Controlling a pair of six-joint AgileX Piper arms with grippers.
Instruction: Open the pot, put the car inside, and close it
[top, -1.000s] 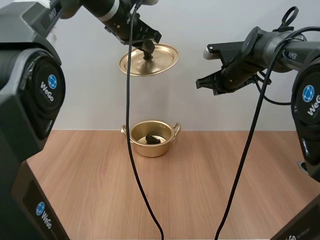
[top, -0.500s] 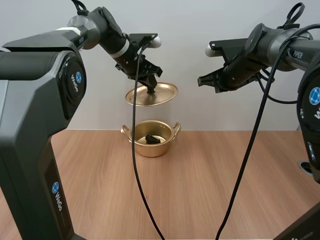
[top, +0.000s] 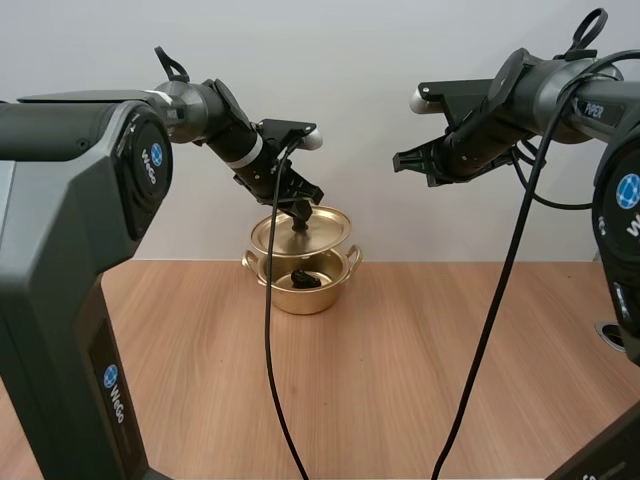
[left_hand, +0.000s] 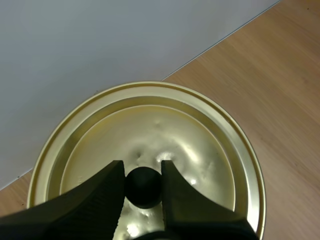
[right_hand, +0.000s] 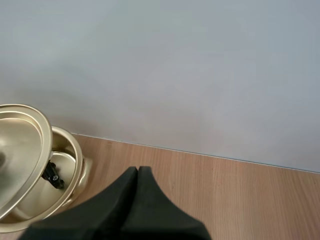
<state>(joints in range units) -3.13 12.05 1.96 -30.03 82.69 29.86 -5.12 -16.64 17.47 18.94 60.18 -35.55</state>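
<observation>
A gold pot (top: 302, 283) stands at the back middle of the wooden table, with a small dark toy car (top: 305, 279) inside it. My left gripper (top: 298, 209) is shut on the black knob (left_hand: 143, 186) of the gold lid (top: 300, 232), which hangs slightly tilted just above the pot's rim. In the right wrist view the lid (right_hand: 20, 150) partly covers the pot (right_hand: 60, 185) and the car (right_hand: 52, 175) shows in the gap. My right gripper (top: 402, 163) is high in the air to the right, shut on nothing, its fingers (right_hand: 137, 187) together as one wedge.
The wooden table (top: 400, 370) stretches in front of and beside the pot. A plain grey wall stands right behind the pot. A round fitting (top: 612, 332) sits at the table's right edge.
My left gripper has come down with the lid from high above the pot to just over its rim. The right arm has barely moved.
</observation>
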